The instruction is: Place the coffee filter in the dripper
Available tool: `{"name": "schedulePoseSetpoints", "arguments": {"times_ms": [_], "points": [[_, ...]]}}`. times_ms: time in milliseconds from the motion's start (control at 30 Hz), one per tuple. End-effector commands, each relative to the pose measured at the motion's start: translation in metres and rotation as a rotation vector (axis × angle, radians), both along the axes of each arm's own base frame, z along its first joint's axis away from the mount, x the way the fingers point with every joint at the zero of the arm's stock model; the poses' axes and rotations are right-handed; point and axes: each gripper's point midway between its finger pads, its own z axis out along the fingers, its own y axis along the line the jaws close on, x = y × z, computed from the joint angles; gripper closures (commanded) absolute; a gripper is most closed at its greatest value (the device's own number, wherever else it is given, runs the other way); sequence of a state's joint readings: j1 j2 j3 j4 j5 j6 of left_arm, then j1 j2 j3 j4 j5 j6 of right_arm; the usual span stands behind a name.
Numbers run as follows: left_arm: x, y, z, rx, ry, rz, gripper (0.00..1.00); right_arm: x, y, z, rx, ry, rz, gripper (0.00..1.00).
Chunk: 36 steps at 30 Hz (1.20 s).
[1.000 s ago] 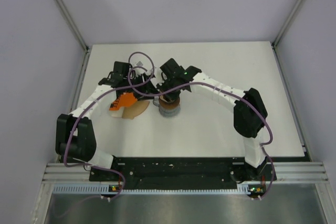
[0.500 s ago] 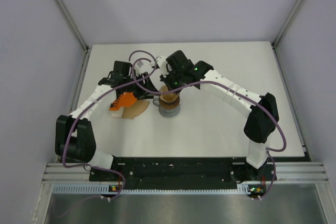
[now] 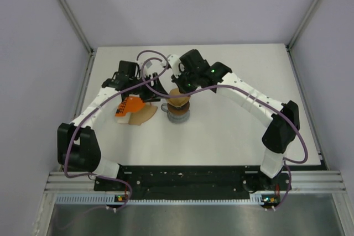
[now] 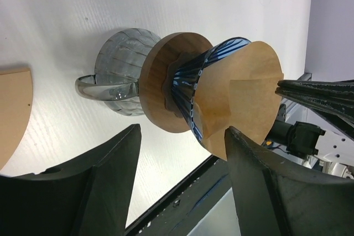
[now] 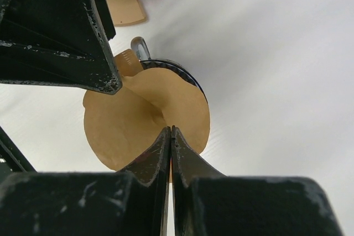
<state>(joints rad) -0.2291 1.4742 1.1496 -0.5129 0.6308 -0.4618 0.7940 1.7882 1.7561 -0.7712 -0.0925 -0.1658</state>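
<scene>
The coffee filter, a tan paper cone, sits open inside the blue ribbed dripper. The dripper rests on a brown ring atop the grey handled mug. In the top view the filter is at the table's middle. My right gripper is shut, its tips just over the filter's hollow; I see nothing held. My left gripper is open and empty, beside the dripper on its left in the top view.
An orange packet with tan papers lies left of the mug. The packet's papers show at the top of the right wrist view. The left finger is close to the filter's rim.
The right gripper has drawn back and up from the dripper, its elbow swinging right. The filter stays in the dripper. The left gripper has shifted slightly.
</scene>
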Motion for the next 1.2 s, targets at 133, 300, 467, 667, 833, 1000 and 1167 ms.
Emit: {"name": "schedulePoseSetpoints", "arguments": {"times_ms": [133, 300, 467, 667, 833, 1000, 1167], "points": [[0.007, 0.021, 0.042, 0.004, -0.089, 0.059, 0.26, 0.019, -0.024, 0.053, 0.109, -0.078, -0.107, 1.0], [0.009, 0.021, 0.053, 0.006, -0.124, 0.041, 0.2, 0.023, -0.03, 0.067, 0.136, -0.099, -0.129, 1.0], [0.036, 0.047, 0.075, 0.086, -0.236, 0.111, 0.2, 0.045, -0.068, 0.092, 0.172, -0.166, -0.28, 0.83], [0.077, 0.123, 0.09, 0.201, -0.347, 0.335, 0.19, 0.07, -0.157, 0.116, 0.371, -0.21, -0.512, 0.28], [0.097, 0.17, 0.087, 0.365, -0.417, 0.442, 0.17, 0.075, -0.241, 0.075, 0.46, -0.17, -0.719, 0.1], [0.107, 0.209, 0.064, 0.48, -0.421, 0.541, 0.17, 0.074, -0.307, 0.031, 0.53, -0.174, -0.887, 0.05], [0.11, 0.229, 0.034, 0.511, -0.448, 0.594, 0.16, 0.067, -0.332, -0.01, 0.511, -0.228, -0.962, 0.05]]}}
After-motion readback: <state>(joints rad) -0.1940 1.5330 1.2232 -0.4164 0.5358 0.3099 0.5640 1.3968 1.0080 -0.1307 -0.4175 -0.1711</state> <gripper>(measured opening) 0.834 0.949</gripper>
